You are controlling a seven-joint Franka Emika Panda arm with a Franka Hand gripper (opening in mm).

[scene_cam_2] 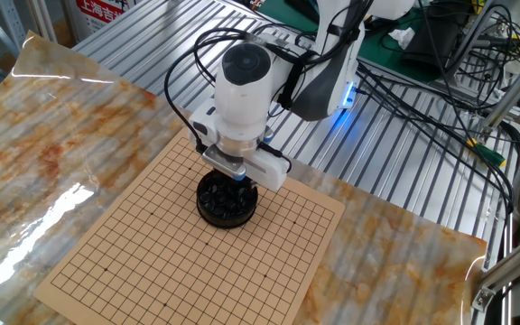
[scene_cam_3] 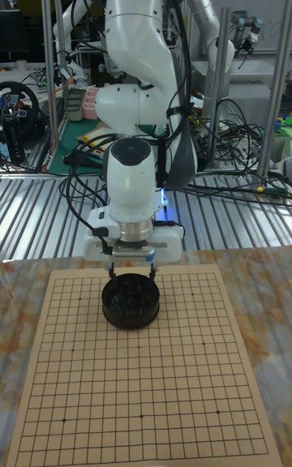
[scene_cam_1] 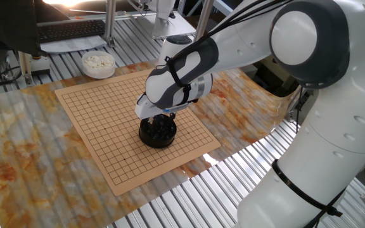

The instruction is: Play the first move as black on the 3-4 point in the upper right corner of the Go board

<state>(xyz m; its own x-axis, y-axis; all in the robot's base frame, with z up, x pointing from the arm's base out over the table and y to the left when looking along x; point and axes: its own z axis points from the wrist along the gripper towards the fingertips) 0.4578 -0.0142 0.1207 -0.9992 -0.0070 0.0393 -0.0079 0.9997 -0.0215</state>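
Note:
A squat black bowl [scene_cam_3: 130, 303] full of glossy black stones stands on the tan Go board [scene_cam_3: 138, 378], left of centre near the far edge. My gripper [scene_cam_3: 131, 276] points straight down over it, open, with its two thin fingers spread nearly as wide as the bowl and their tips at the stones. I cannot pick out a single black stone between the fingers. In the other fixed view the gripper [scene_cam_2: 233, 181] hides part of the bowl [scene_cam_2: 227, 203]. The 3-4 point lies near the board's upper right corner [scene_cam_3: 202, 293] and is bare.
A white bowl of white stones [scene_cam_1: 98, 63] sits off the board's far corner. The board [scene_cam_1: 94, 126] lies on a marbled orange mat over a slatted metal table. Cables and equipment [scene_cam_2: 441, 72] crowd the space behind the arm.

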